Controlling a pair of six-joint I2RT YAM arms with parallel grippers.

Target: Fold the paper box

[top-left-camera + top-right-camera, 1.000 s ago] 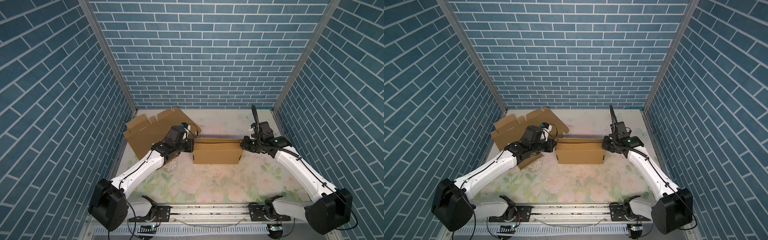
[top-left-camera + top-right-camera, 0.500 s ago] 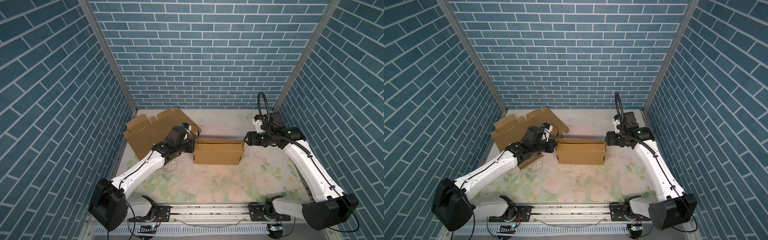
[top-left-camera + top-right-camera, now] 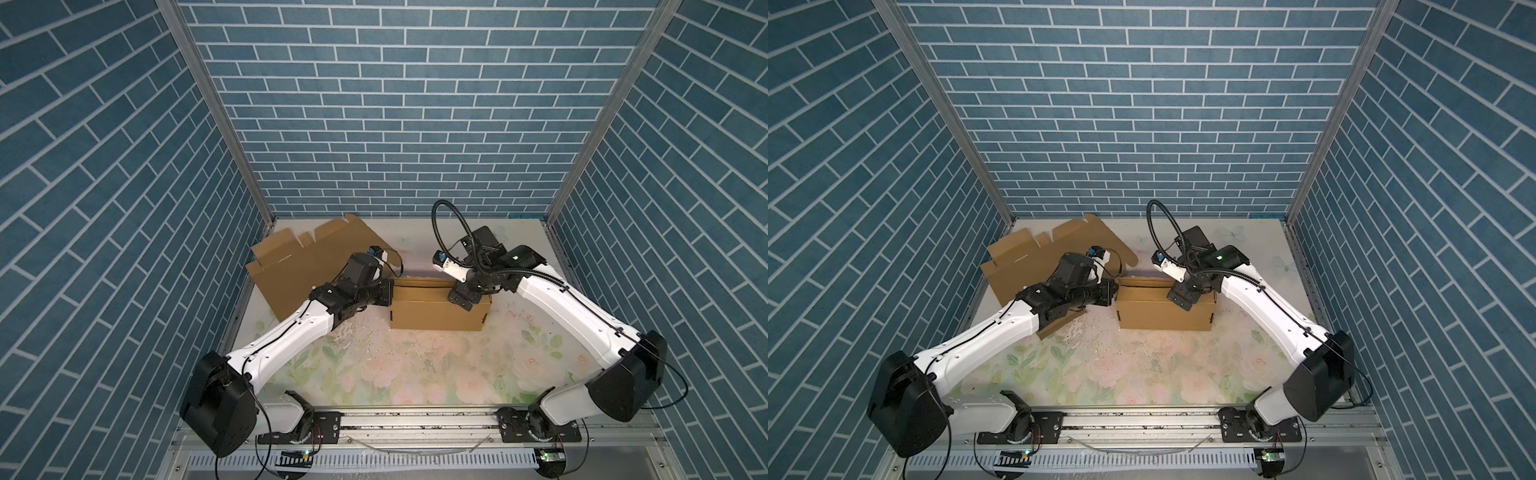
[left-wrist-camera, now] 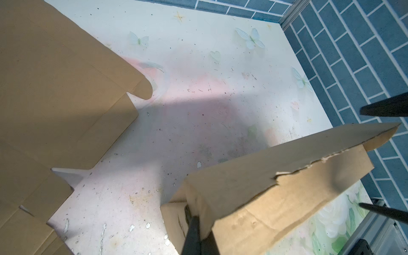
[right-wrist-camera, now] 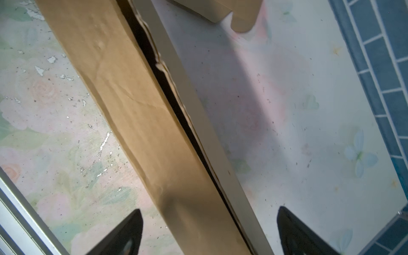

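A brown paper box (image 3: 440,309) (image 3: 1165,311), partly folded with a narrow gap along its top, stands mid-table in both top views. My left gripper (image 3: 384,293) (image 3: 1106,293) is shut on the box's left end; the left wrist view shows its dark fingers (image 4: 194,234) pinching the end wall of the box (image 4: 287,176). My right gripper (image 3: 461,297) (image 3: 1179,299) hovers open over the box's right end. In the right wrist view this gripper (image 5: 209,231) straddles the box (image 5: 136,110) with its fingertips (image 5: 123,234) wide apart, touching nothing.
A flat cardboard sheet (image 3: 307,257) (image 3: 1034,262) (image 4: 55,88) leans at the back left, behind my left arm. Blue brick walls (image 3: 395,124) enclose three sides. A metal rail (image 3: 415,424) runs along the front edge.
My right gripper let go of the box's right end, opened wide, lifted and swung in over the box's top. The left gripper and the box stayed put.
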